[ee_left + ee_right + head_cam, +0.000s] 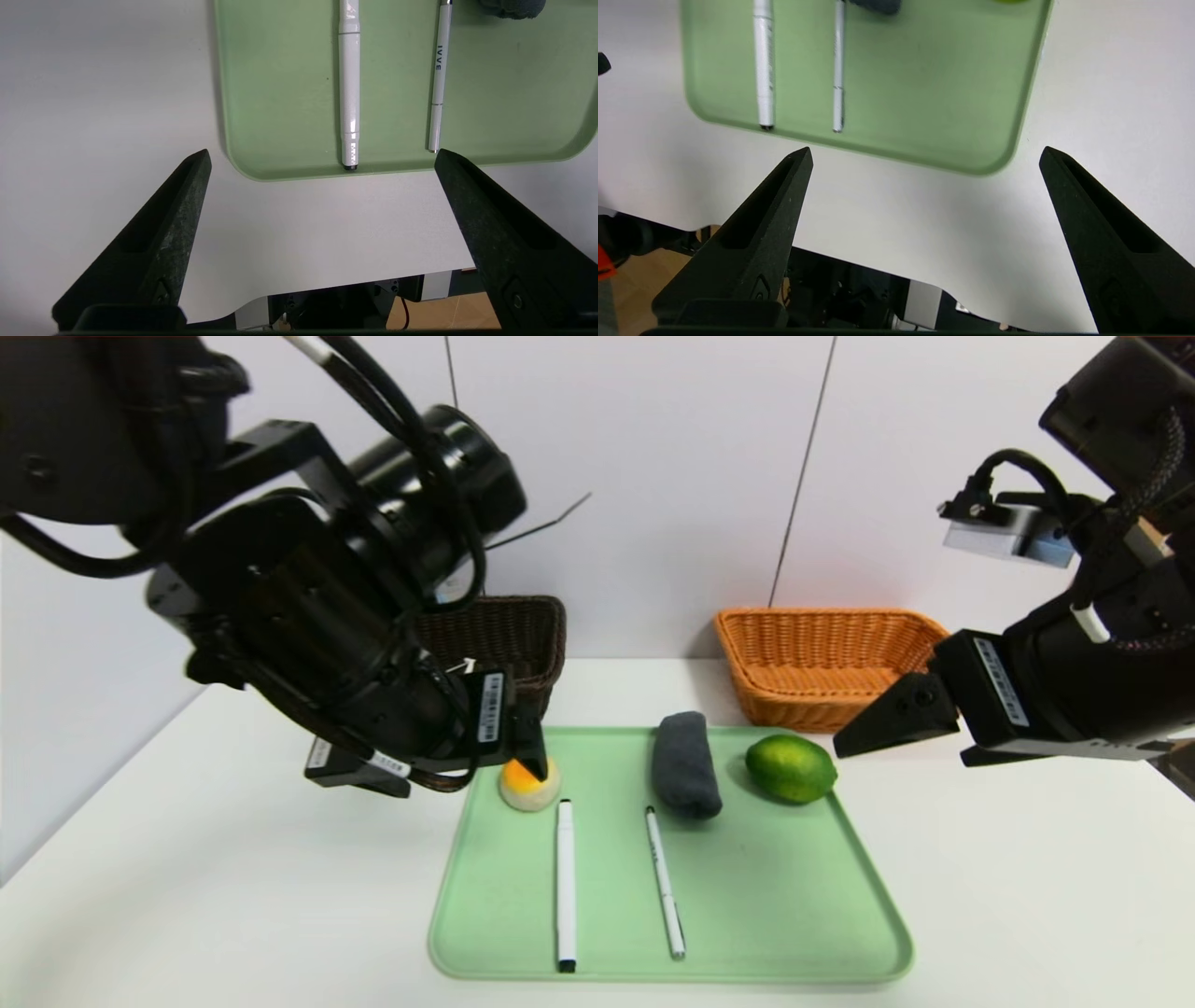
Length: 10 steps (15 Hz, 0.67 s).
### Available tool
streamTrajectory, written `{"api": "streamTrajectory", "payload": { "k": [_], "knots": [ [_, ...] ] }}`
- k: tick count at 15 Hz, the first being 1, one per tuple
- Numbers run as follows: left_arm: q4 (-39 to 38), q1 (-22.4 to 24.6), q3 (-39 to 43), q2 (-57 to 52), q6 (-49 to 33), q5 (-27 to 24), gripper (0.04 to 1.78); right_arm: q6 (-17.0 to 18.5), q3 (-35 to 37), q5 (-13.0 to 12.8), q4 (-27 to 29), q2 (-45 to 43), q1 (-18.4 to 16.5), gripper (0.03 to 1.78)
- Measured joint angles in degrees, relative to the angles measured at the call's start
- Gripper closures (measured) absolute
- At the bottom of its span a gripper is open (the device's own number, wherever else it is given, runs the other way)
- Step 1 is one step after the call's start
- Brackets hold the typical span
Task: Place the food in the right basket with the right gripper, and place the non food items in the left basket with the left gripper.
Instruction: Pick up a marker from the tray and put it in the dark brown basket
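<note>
On the green tray (747, 933), centre frame: lime (790, 767), bun (528, 785), two pens (566, 887), grey cloth (686, 764), all unsorted. Orange right basket (822, 663) looks empty; dark left basket (509, 639) largely hidden. Left gripper (322, 161) and right gripper (924, 156): spread wide, holding nothing.

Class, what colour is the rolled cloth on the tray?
Dark grey rolled cloth; clearest in the head view.

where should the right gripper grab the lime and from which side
Grip the lime across its short middle, coming from above. It lies on its side at the tray's far right corner, long axis running left to right, with bare tray around it. The right gripper, open, hangs just beside it.
</note>
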Motion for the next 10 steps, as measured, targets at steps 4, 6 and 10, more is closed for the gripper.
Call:
{"api": "streamTrajectory", "payload": {
  "k": [4, 6, 10],
  "knots": [
    [-1.0, -3.2, -2.3, 6.7, -1.0, 0.1, 0.13, 0.0, 7.4, -0.6, -1.2, -1.3, -0.7, 0.12],
    [-1.0, -3.8, -2.5, 9.2, -1.4, 0.0, 0.13, 0.2, 9.3, -0.7, -3.8, -1.5, -1.7, 0.12],
    [-1.0, -3.9, -3.2, 14.3, -4.7, 0.1, 0.13, 0.2, 11.1, -0.8, -6.0, -2.1, -3.2, 0.12]
  ]
}}
